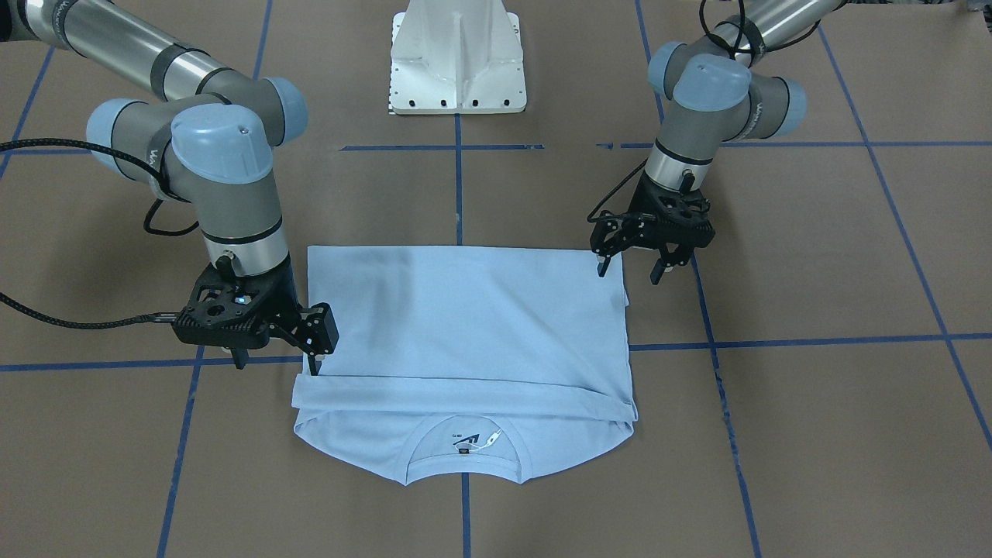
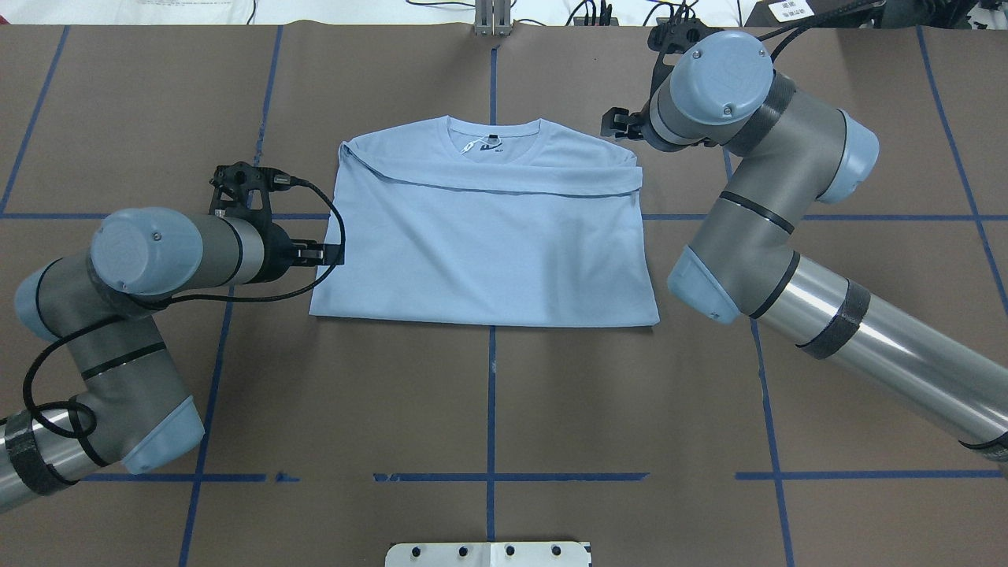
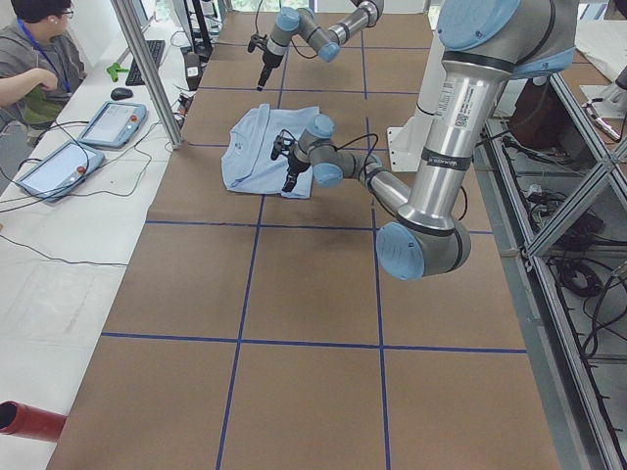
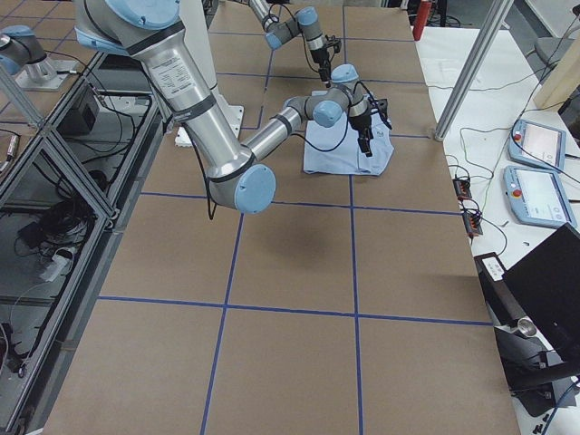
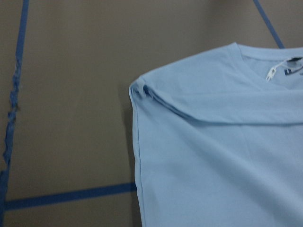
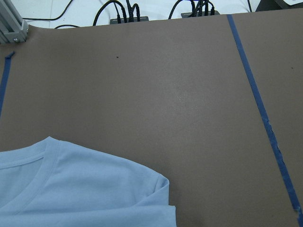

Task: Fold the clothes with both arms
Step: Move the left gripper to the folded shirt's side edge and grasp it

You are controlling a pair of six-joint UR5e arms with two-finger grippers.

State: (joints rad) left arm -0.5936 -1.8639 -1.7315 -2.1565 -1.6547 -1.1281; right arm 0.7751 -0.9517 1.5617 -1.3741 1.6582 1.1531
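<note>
The light blue T-shirt (image 1: 465, 325) lies flat on the brown table (image 1: 814, 434), its lower half folded up to a straight edge just short of the collar. The neck label (image 1: 469, 443) shows; the chest print is hidden. The shirt also shows in the overhead view (image 2: 488, 244). My left gripper (image 1: 629, 270) is open and empty, one finger over the shirt's side edge near the folded end; it also shows in the overhead view (image 2: 331, 253). My right gripper (image 1: 276, 363) is open and empty at the opposite side edge, by the fold line near the shoulder (image 2: 618, 126).
The white pedestal base (image 1: 457, 62) stands behind the shirt on the robot's side. Blue tape lines (image 1: 775, 341) cross the table. An operator (image 3: 34, 59) sits at a side desk with tablets (image 3: 113, 122). A red cylinder (image 3: 24, 419) lies on that desk's near end.
</note>
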